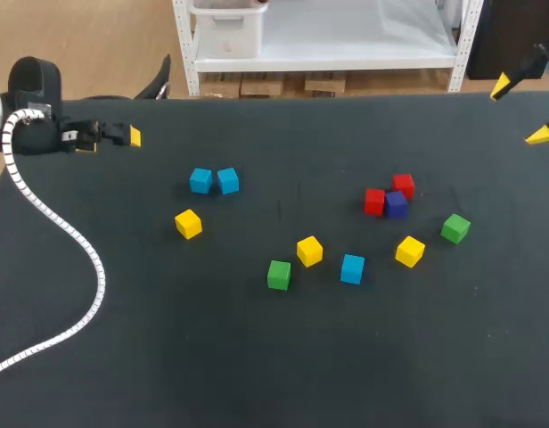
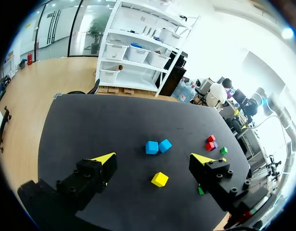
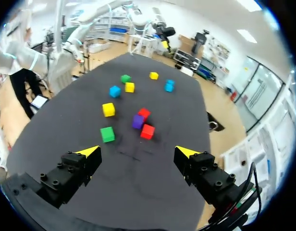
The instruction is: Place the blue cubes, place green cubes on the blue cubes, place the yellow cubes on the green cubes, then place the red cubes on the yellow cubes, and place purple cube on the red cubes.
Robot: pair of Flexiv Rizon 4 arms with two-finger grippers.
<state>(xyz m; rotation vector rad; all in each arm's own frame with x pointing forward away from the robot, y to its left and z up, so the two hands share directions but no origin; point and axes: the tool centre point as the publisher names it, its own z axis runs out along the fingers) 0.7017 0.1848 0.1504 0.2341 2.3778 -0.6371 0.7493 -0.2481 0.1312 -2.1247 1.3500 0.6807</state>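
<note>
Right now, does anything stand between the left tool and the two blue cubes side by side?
Nothing visible does. Only bare table lies between the open left tool and the two blue cubes; the nearest yellow cube sits off that line, apart from them.

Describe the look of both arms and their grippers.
The left gripper and right gripper match: each has two blocky black fingers with bolt holes, ending in bright yellow wedge tips. In the head view, the left arm is black at the wrist, with a white ribbed cable running from it over the black tabletop.
</note>
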